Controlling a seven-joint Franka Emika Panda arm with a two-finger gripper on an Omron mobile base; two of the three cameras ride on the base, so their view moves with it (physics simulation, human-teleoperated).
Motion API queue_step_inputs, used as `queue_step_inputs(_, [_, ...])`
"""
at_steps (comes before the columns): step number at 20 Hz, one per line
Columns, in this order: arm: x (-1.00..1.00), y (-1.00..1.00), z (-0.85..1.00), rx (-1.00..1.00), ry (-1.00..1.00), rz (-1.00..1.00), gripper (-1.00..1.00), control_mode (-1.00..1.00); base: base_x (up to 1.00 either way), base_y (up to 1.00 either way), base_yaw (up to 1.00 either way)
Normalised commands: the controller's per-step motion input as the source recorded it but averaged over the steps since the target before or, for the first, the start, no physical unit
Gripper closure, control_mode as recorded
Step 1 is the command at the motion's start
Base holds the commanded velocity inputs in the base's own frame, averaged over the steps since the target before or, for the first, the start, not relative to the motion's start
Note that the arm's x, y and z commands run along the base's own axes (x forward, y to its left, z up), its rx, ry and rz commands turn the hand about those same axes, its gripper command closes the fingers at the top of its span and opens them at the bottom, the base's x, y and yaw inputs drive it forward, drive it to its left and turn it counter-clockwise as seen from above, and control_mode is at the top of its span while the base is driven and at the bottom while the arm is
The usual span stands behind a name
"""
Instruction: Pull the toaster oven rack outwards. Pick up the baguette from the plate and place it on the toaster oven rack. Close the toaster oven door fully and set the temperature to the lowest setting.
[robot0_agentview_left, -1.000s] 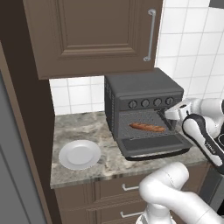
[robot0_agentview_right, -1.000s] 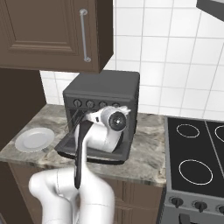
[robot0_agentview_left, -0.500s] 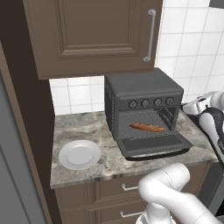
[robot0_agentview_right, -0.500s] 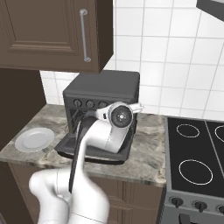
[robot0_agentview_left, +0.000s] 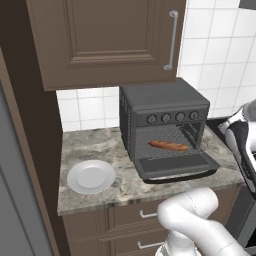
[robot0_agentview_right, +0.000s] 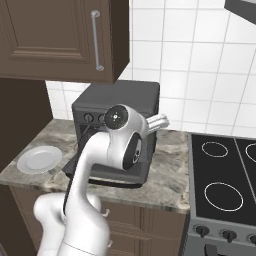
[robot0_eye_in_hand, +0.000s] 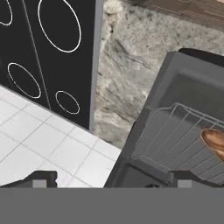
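We take the toaster oven (robot0_agentview_left: 164, 120) as our landmark: a boxy dark grey unit standing on the marble counter (robot0_agentview_left: 95, 150), against the white tiled wall (robot0_agentview_left: 87, 107) and below the brown wall cupboard (robot0_agentview_left: 107, 40). In the right base view the black stovetop (robot0_agentview_right: 225, 175) lies on the far side of the oven from the plate, with a strip of counter between them; the hand view shows that same stovetop (robot0_eye_in_hand: 48, 48) beside the oven's corner.

The toaster oven door (robot0_agentview_left: 177, 167) hangs fully down in front of the oven, lying nearly flat over the counter. Above the cavity we see a row of four round knobs (robot0_agentview_left: 172, 118).

The robot's white arm (robot0_agentview_right: 120, 145) crosses in front of the oven in the right base view and hides most of its front there.

The plate (robot0_agentview_left: 91, 176) sits on the counter well apart from the oven, on the side away from the stovetop, and is bare.

The toaster oven rack (robot0_eye_in_hand: 179, 140) is pushed in, inside the oven's cavity. The baguette (robot0_agentview_left: 169, 145) lies lengthwise on that rack, inside the oven's opening; one end of it shows at the edge of the hand view.

The gripper (robot0_eye_in_hand: 109, 179) looks down at the oven's corner with its fingertips (robot0_eye_in_hand: 41, 178) set wide apart and nothing between them.
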Motion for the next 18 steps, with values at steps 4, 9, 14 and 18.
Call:
queue_step_inputs(4, [-0.53, -0.56, 0.07, -0.39, 0.25, 0.1, -1.0, -1.0, 0.0, 0.0, 0.0])
queue_step_inputs(9, [-0.45, -0.47, 0.12, -0.36, 0.0, 0.2, -1.0, -1.0, 0.0, 0.0, 0.0])
queue_step_inputs(14, [-0.1, -0.84, 0.0, 0.12, 0.0, 0.05, -1.0, -1.0, 0.0, 0.0, 0.0])
queue_step_inputs(18, [-0.04, -0.45, 0.0, 0.07, 0.0, -0.01, -1.0, -1.0, 0.0, 0.0, 0.0])
